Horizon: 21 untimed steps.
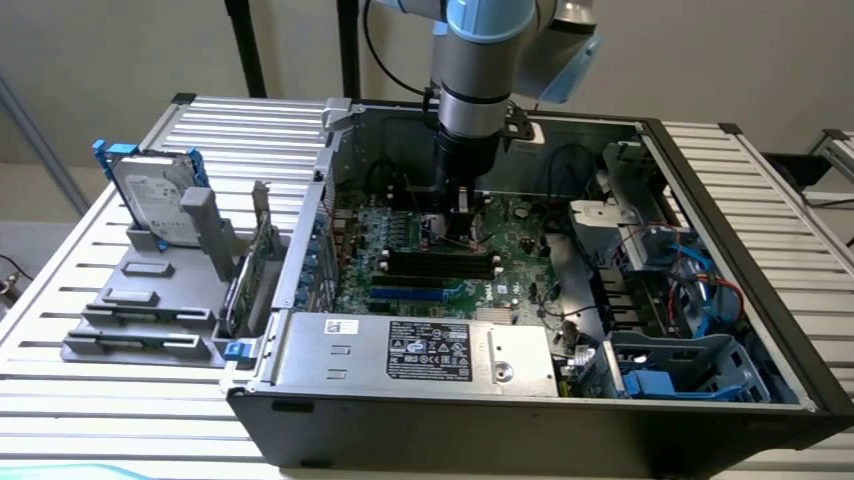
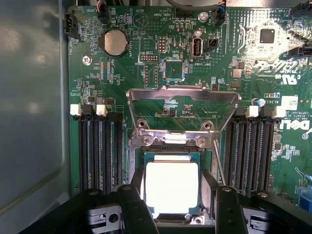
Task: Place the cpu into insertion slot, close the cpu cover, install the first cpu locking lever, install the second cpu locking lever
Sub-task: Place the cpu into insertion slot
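1. A robot arm reached straight down into an open computer case, which lay on a slatted desk.
2. Its gripper hung low over the green motherboard, near the middle of the case.
3. Reading the exterior view as a clock face centred on the gripper, the grey power supply sat at 6 o'clock inside the case. A hard drive stood well apart at 9 o'clock, out on the desk.
4. In the wrist view the gripper was spread wide, and its two dark fingers stood on either side of the cpu without gripping it.
5. The cpu, a pale bright square, lay flat directly between the fingers, over the insertion slot. Whether it was fully seated could not be told.
6. The cpu cover, a silvery frame, stood swung open just beyond the slot, on the side toward the coin battery.
7. Long black memory slots flanked the insertion slot on both sides.
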Motion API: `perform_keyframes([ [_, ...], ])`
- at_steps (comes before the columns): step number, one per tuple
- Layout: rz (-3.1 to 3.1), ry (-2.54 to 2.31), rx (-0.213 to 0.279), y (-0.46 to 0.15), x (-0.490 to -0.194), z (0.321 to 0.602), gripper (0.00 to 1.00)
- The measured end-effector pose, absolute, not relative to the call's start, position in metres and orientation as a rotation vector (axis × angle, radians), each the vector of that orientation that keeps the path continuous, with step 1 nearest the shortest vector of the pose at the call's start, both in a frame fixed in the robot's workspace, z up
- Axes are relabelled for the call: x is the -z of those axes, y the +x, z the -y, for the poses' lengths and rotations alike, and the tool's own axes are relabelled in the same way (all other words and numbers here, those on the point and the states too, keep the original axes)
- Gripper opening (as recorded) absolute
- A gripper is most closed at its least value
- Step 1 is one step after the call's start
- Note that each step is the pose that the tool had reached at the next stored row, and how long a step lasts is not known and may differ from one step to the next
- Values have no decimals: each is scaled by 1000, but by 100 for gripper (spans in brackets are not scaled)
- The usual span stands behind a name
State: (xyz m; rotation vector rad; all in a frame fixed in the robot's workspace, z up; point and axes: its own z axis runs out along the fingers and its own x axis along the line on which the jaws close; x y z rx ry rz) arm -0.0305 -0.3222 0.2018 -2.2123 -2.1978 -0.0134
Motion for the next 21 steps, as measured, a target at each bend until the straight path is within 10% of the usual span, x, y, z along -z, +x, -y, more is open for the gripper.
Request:
perform_keyframes([
  [21,2188,-2219,9,-30,-200,322,54],
])
